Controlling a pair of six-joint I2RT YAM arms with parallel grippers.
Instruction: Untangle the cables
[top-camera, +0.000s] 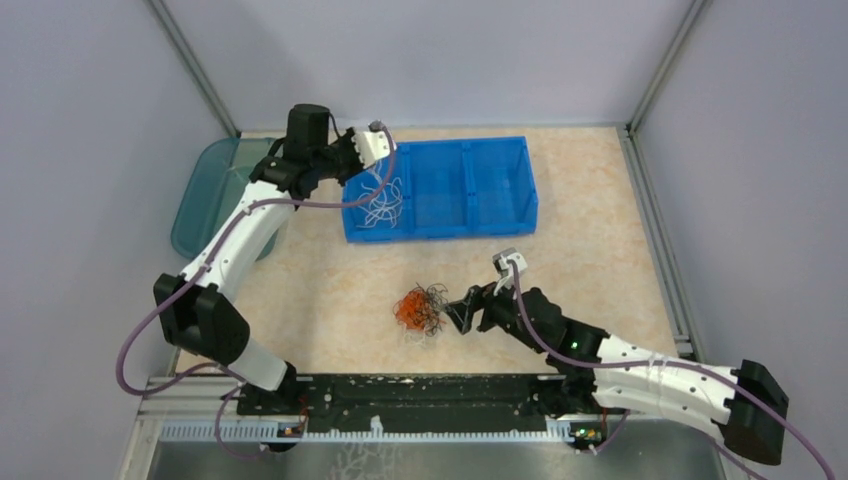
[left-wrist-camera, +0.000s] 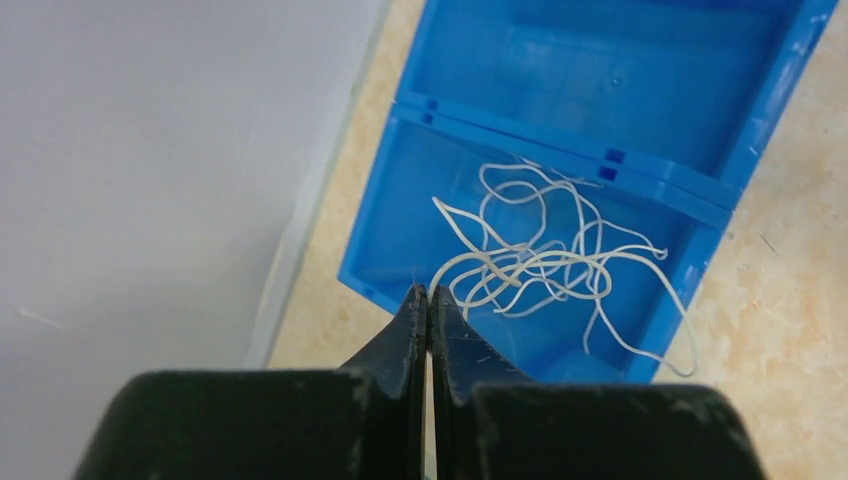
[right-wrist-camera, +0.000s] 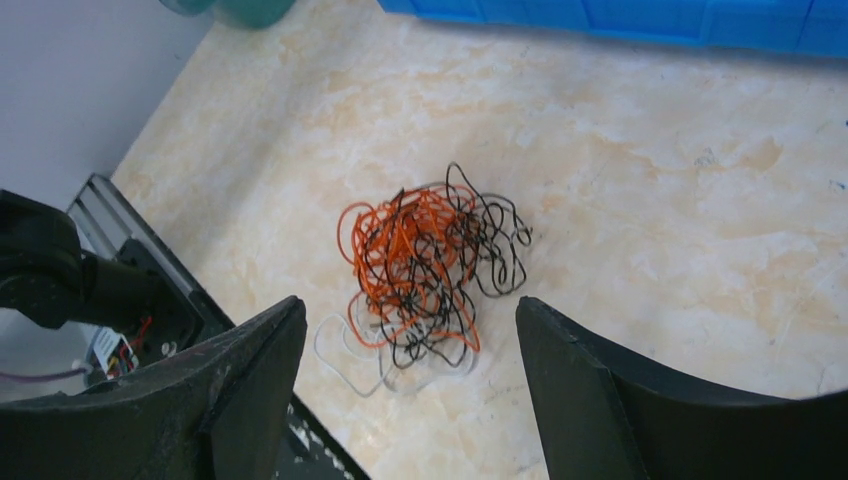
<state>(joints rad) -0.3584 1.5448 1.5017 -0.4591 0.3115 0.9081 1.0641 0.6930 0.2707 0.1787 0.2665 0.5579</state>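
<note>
- Reaching over the blue bin (top-camera: 530, 190) in the top view, the left arm (top-camera: 235, 240) is seen above the bin's left compartment, where the white cables (top-camera: 383, 200) are gathered. The tangle (top-camera: 420, 308) of orange-red and black cables lies on the worktop (top-camera: 330, 280), well apart from the bin. The right arm (top-camera: 620, 355) is poised just beside it.
- Seen from the left wrist, the left jaws are pressed together, with their tips above the bin's near corner. A white strand can be made out between them. The white cables are spread loosely in the nearer compartment, and one strand is draped over the rim towards the worktop.
- Seen from the right wrist, the right jaws are held wide, and the tangle is framed between them, ahead and untouched. A pale loop (right-wrist-camera: 345, 355) lies at the clump's near edge. The step in hand is judged to be the freeing of one strand. It would be best done by closing on an outlying loop, not the clump's heart. The strand should then be drawn out slowly and low, so that the rest is not dragged along. If the whole clump rises, the pull should be eased.
</note>
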